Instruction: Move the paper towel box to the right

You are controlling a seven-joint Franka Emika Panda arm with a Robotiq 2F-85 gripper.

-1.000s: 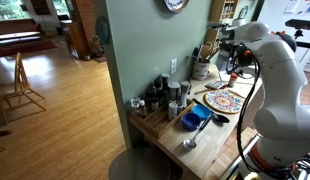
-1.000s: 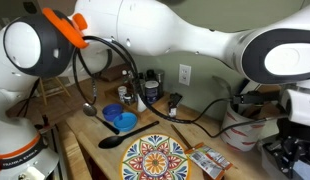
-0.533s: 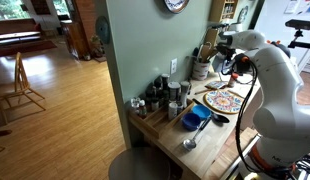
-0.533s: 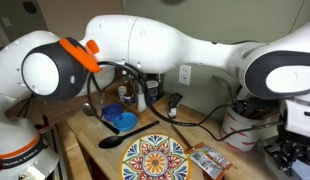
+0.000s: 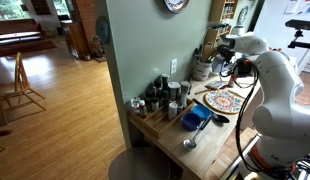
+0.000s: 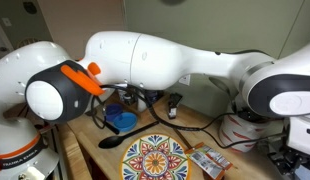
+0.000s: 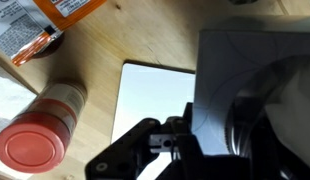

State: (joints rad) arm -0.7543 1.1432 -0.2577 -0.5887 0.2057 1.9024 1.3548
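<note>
In an exterior view the arm (image 5: 270, 85) reaches to the back of the counter (image 5: 217, 138); the move looks barely begun. In an exterior view the arm hides part of the scene (a blue bowl (image 6: 120, 120), a painted plate (image 6: 155, 160) and other things still show). In the wrist view the claw (image 7: 155, 150) sits just beside a grey box (image 7: 245, 70), probably the paper towel box; apart or clamped, I cannot tell.

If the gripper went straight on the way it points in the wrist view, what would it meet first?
Probably the pale flat rectangle lying on the wooden counter, directly ahead of the gripper; the red-capped bottle stands off to one side. Depth is hard to judge.
</note>
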